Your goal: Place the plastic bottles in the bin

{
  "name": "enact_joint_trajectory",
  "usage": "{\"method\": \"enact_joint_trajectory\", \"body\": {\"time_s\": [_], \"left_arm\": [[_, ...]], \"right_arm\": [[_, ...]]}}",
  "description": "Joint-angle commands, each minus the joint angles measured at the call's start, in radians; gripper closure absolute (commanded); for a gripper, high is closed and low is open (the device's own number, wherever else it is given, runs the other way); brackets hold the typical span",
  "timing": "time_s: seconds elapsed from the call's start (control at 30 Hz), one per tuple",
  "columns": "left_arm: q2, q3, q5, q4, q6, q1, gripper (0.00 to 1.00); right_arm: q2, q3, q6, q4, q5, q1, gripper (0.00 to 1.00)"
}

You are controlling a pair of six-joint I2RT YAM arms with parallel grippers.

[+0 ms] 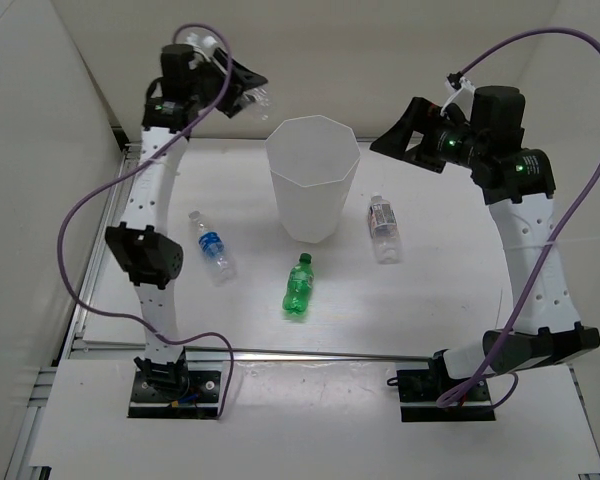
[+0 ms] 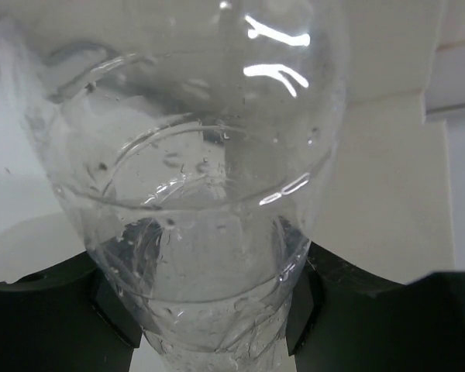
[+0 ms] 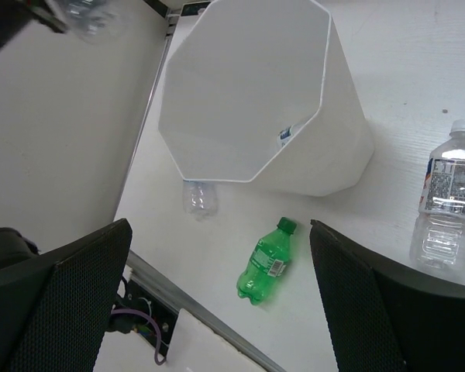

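three bottles down, one in the bin, one held aloft

on the white surface (image 1: pixel 460 300), nearest the arm bases, the green bottle (image 1: pixel 298 287) lies on its side at 6 o'clock from the bin (image 1: pixel 312 200), cap towards it. at about 8 o'clock from the bin lies the blue-labelled bottle (image 1: pixel 212 246), clear with a white cap. at about 4 o'clock lies the pale-labelled bottle (image 1: pixel 383 228), also clear and white-capped, just beside the bin's foot. all three are apart from each other.

the bin stands upright in the middle of the surface, its octagonal rim open to the top. in the right wrist view a bit of clear plastic with a blue label (image 3: pixel 285 136) shows low against its inner wall.

the right gripper (image 3: pixel 221 232) hangs in the air at 3 o'clock from the rim, fingers spread wide with nothing between them.

farthest back, at about 11 o'clock from the rim and well above the surface, the left gripper (image 2: pixel 217 310) is clamped on the held bottle (image 2: pixel 209 194), a clear one that fills its wrist view, both dark fingers (image 2: pixel 77 310) pressing its sides. it is outside the rim, not over the opening.
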Motion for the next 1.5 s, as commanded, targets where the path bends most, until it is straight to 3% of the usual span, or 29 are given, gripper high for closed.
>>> {"method": "enact_joint_trajectory", "body": {"time_s": [0.0,0.23,0.6,0.63,0.67,0.73,0.77,1.13,1.33,1.43,1.47], "left_arm": [[0.032,0.017,0.074,0.017,-0.003,-0.094,0.57],[0.083,-0.008,0.074,0.026,0.078,-0.208,0.56],[0.026,-0.138,0.04,0.026,0.157,-0.26,0.46],[0.026,-0.149,0.04,0.026,0.157,-0.26,0.43],[0.015,-0.149,0.04,0.026,0.171,-0.26,0.32],[0.015,-0.14,0.04,0.026,0.195,-0.26,0.2],[0.006,-0.126,0.049,0.026,0.195,-0.269,0.0],[-0.023,-0.013,0.061,0.026,0.263,-0.28,0.0],[-0.092,0.063,0.081,0.026,0.218,-0.254,0.0],[-0.238,-0.017,0.0,0.026,0.244,-0.225,0.0],[-0.294,-0.149,-0.039,0.026,0.255,-0.215,0.0]], "right_arm": [[-0.031,0.005,-0.017,0.01,0.016,-0.003,0.01],[-0.051,-0.024,-0.026,0.01,0.036,-0.003,0.01],[-0.061,-0.044,-0.026,0.001,0.081,-0.003,0.01],[-0.061,-0.044,-0.026,0.001,0.096,-0.003,0.01],[-0.061,-0.044,-0.035,-0.01,0.105,-0.003,0.01],[-0.061,-0.044,-0.035,-0.021,0.134,-0.003,0.01],[-0.061,-0.044,-0.035,-0.021,0.144,-0.003,0.01],[-0.07,-0.054,-0.035,-0.04,0.203,-0.003,0.01],[-0.051,-0.054,-0.026,-0.137,0.487,-0.003,0.01],[-0.012,-0.083,-0.047,-0.146,0.524,-0.003,0.01],[0.023,-0.092,-0.047,-0.146,0.533,-0.003,0.01]]}}
